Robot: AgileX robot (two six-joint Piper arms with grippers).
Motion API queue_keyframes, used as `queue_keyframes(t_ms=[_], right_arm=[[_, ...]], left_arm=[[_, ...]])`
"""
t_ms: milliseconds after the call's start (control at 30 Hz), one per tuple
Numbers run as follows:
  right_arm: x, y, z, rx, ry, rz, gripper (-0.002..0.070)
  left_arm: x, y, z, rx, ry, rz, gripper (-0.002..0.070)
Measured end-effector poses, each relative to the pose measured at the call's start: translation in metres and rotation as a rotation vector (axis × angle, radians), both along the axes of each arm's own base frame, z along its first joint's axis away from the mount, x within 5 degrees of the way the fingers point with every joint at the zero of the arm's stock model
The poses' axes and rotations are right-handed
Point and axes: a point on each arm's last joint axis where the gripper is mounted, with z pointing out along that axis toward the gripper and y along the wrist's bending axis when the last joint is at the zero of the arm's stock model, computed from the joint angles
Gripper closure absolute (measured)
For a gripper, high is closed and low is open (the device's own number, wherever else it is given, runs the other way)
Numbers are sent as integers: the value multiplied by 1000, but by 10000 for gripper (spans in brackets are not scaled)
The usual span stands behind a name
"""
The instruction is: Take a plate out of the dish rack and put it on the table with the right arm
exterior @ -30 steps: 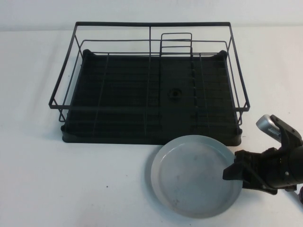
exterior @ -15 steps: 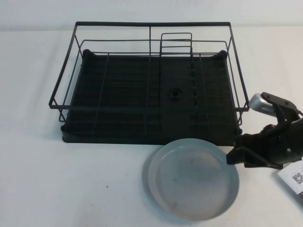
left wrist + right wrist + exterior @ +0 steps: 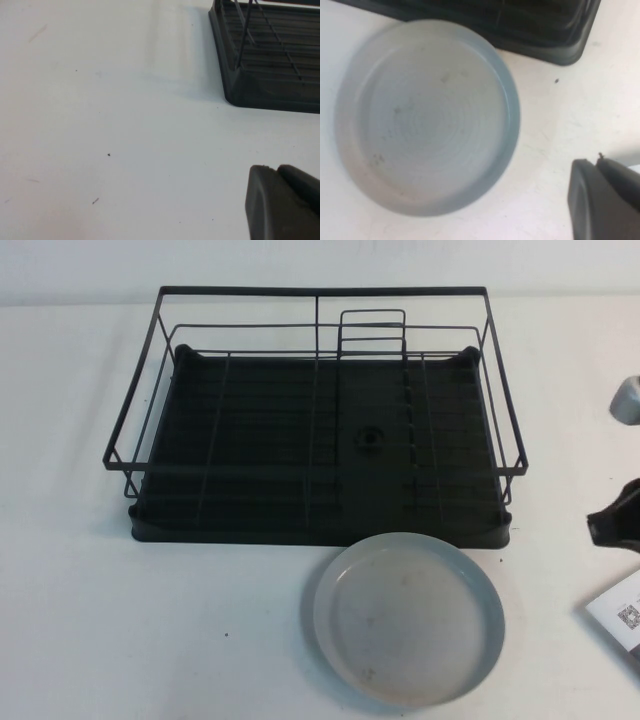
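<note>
The pale grey-blue plate lies flat on the white table, just in front of the black wire dish rack, near its front right corner. The rack holds nothing. My right gripper is at the far right edge of the high view, well clear of the plate, with the arm's silver part above it. In the right wrist view the plate lies apart from the right gripper, which is shut and empty. My left gripper is shut and empty over bare table beside a rack corner.
A white paper with a printed code lies at the right edge of the table. A corner of the rack's base shows beyond the plate in the right wrist view. Bare table spreads to the left of the plate.
My right gripper has let go of the plate's right rim and pulled back to the right, almost out of the high view. The plate stays on the table.
</note>
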Motion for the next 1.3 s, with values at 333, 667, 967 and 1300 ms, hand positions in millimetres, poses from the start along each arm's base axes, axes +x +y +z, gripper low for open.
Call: queue_keyframes(t_ms=[333,667,967,1300], right_arm=[[-95,-25,46,52,-299,8,692],[-155,-38,37,54,-334,46,694],[-140,-41,13,32,-426,-16,694],[-140,-71,-92,-108,-632,-291,694]], left_arm=[[0,0,0,0,0,0,679],[0,0,0,0,0,0,679],[0,0,0,0,0,0,679],[0,0,0,0,0,0,679]])
